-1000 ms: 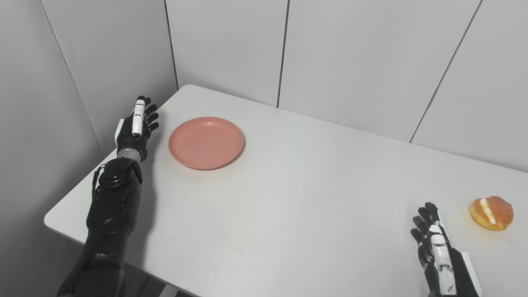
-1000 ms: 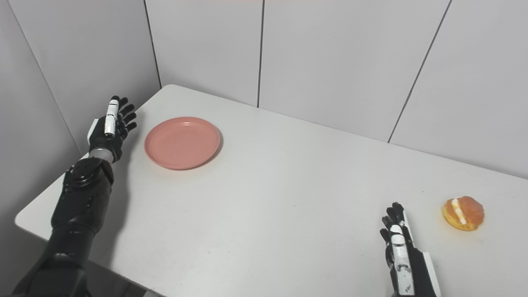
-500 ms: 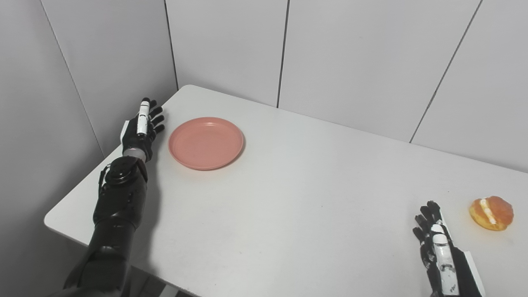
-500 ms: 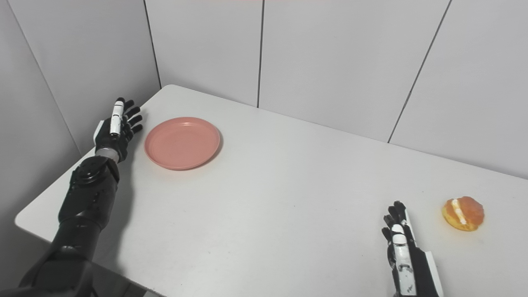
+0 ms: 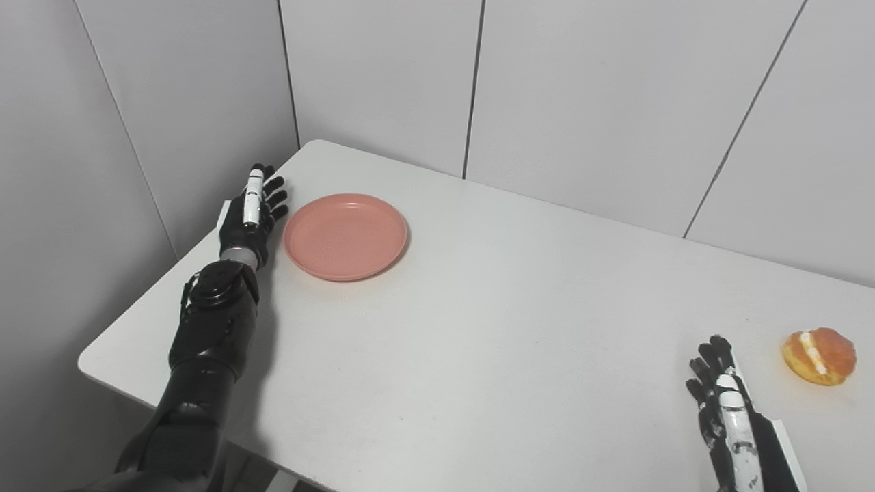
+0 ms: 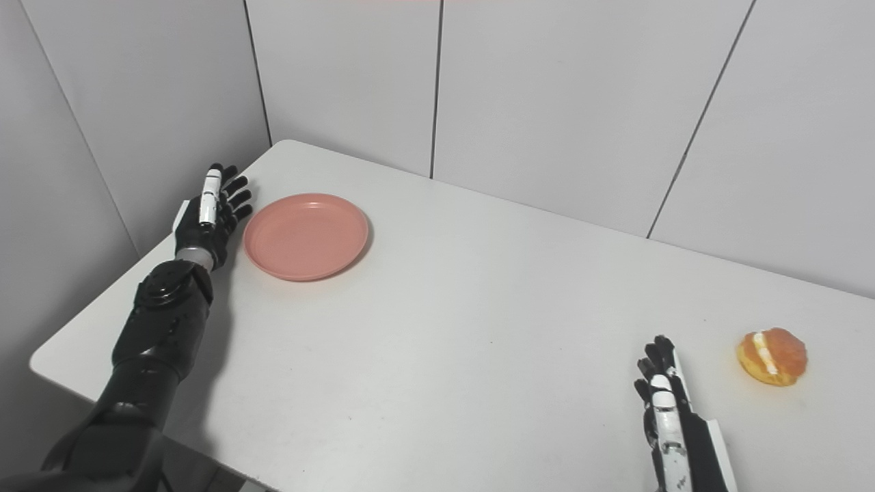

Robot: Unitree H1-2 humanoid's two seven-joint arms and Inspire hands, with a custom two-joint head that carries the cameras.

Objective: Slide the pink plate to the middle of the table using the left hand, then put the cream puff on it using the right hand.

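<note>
1. Pink plate (image 5: 345, 236) and left hand (image 5: 251, 217): the hand is standing edge-on at the table's (image 5: 492, 328) left margin, fingers (image 5: 275, 197) extended and slightly spread, holding nothing. The plate is lying just beside it, toward the table's interior, its near rim almost at the fingers; whether they are touching cannot be told from either view.
2. Direction of the coming move: judged from the task, the hand is sitting on the plate's outer side, so a push away from the wall would be carrying the plate rightward toward the middle of the table, which is lying well apart from the plate's present spot near the far-left corner.
3. Nearer arm: the left hand is by far the closer one to the plate. The right hand (image 5: 726, 410) is waiting at the near-right edge, fingers straight and parted, gripping nothing.
4. Appearance of the plate: a round, shallow, salmon-pink dish with a low raised rim, sitting flat and carrying nothing. Being circular, it is offering no long axis, so any point on its rim should be serving equally for a push.
5. Cream puff (image 5: 819, 355): a golden bun with a white cream seam, resting near the table's right edge, just beyond and to the right of the right hand, not touching it.
</note>
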